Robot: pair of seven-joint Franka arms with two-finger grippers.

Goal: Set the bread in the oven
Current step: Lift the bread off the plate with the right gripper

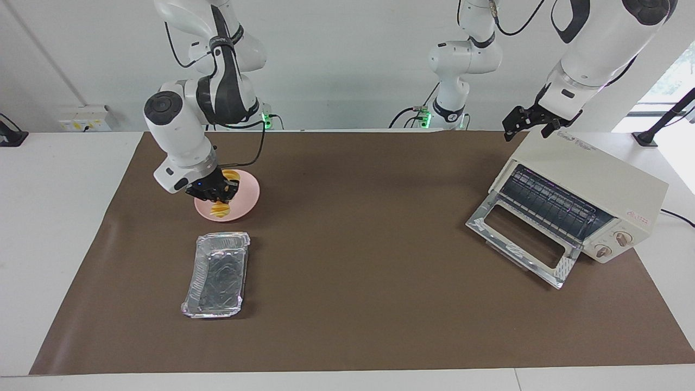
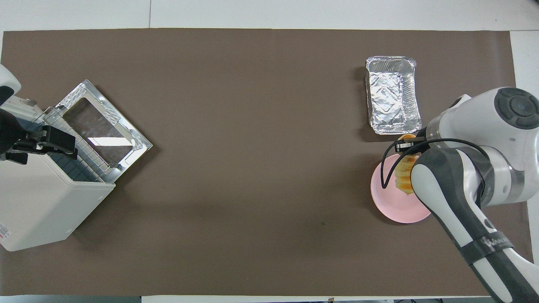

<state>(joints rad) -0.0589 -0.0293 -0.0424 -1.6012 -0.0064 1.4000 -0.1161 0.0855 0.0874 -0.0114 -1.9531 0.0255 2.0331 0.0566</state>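
The bread (image 1: 220, 208) (image 2: 403, 175), a yellow-orange ridged loaf, hangs in my right gripper (image 1: 214, 191) (image 2: 406, 145), which is shut on it just above the pink plate (image 1: 247, 199) (image 2: 391, 207). The arm hides part of the loaf in the overhead view. The cream-white oven (image 1: 592, 179) (image 2: 38, 206) stands at the left arm's end of the table with its glass door (image 1: 521, 239) (image 2: 103, 126) folded down and the wire rack showing. My left gripper (image 1: 529, 128) (image 2: 50, 143) waits open over the oven's top.
A crinkled silver foil tray (image 1: 217, 274) (image 2: 392, 94) lies farther from the robots than the plate, close beside it. A brown mat (image 1: 358, 260) covers the table between the plate and the oven.
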